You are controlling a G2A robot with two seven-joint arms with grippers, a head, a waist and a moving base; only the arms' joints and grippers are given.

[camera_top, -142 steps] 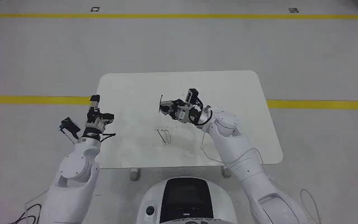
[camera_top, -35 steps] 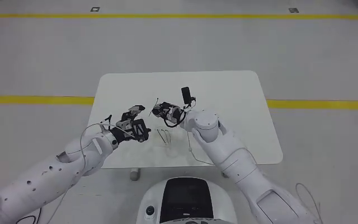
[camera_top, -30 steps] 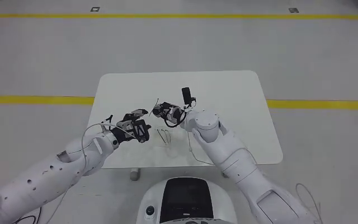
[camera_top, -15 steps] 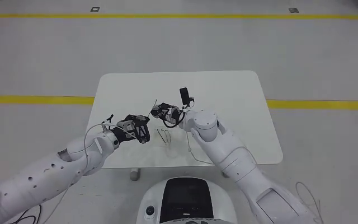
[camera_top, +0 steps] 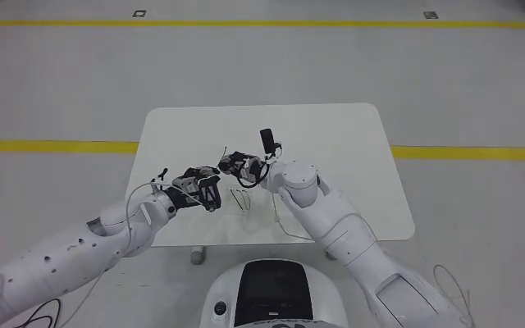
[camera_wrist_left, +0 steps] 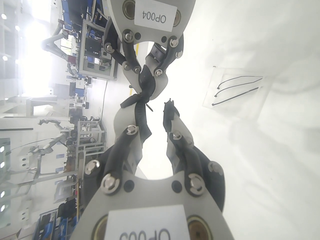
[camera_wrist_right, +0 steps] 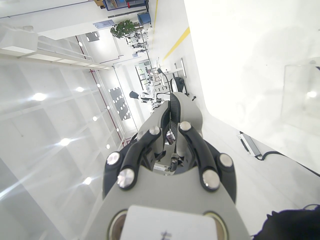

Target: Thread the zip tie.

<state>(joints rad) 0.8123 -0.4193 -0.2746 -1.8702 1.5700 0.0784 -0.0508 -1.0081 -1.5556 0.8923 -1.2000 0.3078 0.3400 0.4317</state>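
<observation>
Zip tie (camera_wrist_left: 149, 107) sat pinched in the closed right end effector (camera_wrist_left: 146, 96) above the bench (camera_top: 344, 164), facing the left end effector (camera_wrist_left: 155, 109), jaws apart; 3 other ties (camera_wrist_left: 237, 85) lay on a clear tray (camera_wrist_left: 252, 104).

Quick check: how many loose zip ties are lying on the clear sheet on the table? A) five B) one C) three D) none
C: the left wrist view shows three black zip ties lying side by side on the clear sheet.

Overhead camera looking down at table (camera_top: 344, 131), wrist cameras close behind left end effector (camera_wrist_left: 155, 109), right end effector (camera_wrist_right: 173, 101), table shared
</observation>
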